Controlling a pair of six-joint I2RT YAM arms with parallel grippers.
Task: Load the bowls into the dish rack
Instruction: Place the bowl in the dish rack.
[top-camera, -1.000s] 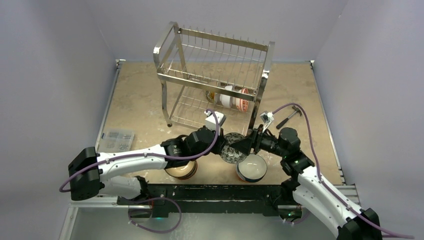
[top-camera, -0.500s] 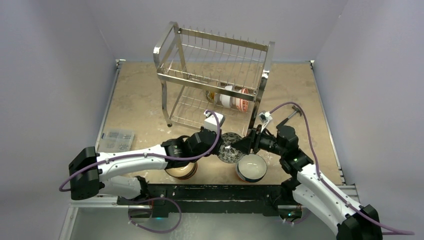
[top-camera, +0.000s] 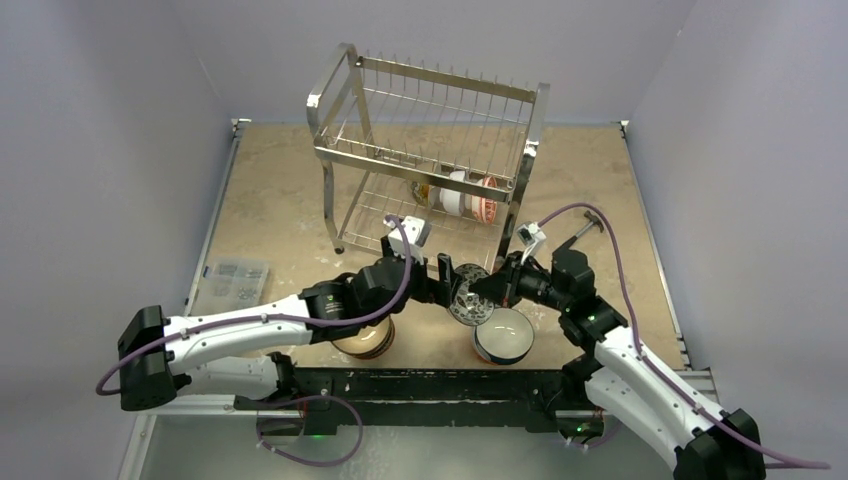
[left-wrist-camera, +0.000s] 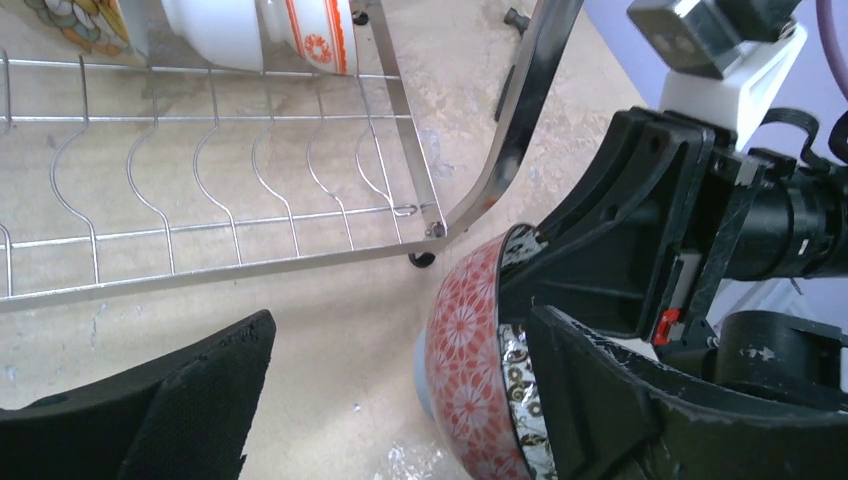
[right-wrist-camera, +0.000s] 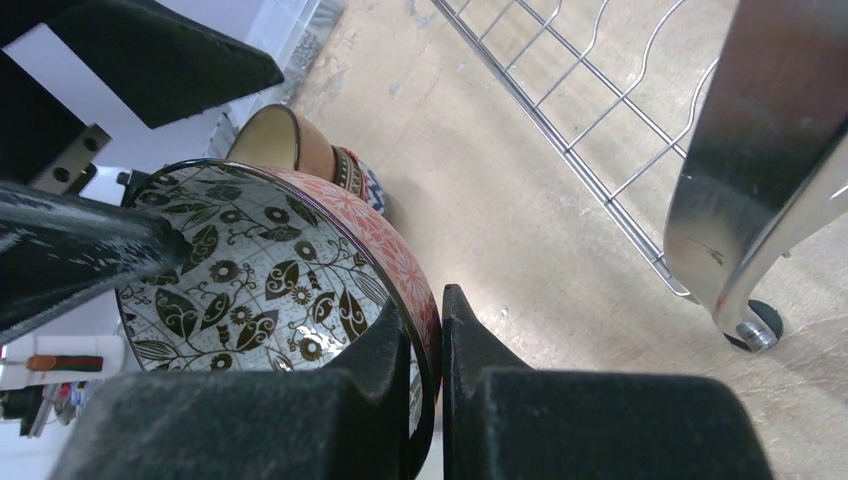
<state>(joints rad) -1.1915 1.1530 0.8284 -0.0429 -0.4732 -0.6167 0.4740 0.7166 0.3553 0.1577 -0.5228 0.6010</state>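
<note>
A red-patterned bowl (top-camera: 467, 293) with a black-and-white floral inside (right-wrist-camera: 260, 270) hangs on its side above the table, in front of the dish rack (top-camera: 430, 160). My right gripper (right-wrist-camera: 428, 310) is shut on its rim, one finger inside and one outside. My left gripper (left-wrist-camera: 400, 330) stands open around the bowl (left-wrist-camera: 470, 350), with a wide gap on the outer side. Three bowls (top-camera: 462, 195) stand on edge in the rack's lower tier. On the table below are a brown bowl (top-camera: 365, 340) and a white bowl with a blue-patterned outside (top-camera: 503, 335).
The rack's chrome corner leg (right-wrist-camera: 760, 190) stands just right of the held bowl. A clear box of small parts (top-camera: 232, 280) lies at the table's left edge. A hammer (top-camera: 580, 232) lies right of the rack.
My right gripper closed on the bowl's rim. My left gripper let go, opened wide and rose a little; the bowl now hangs from the right gripper alone.
</note>
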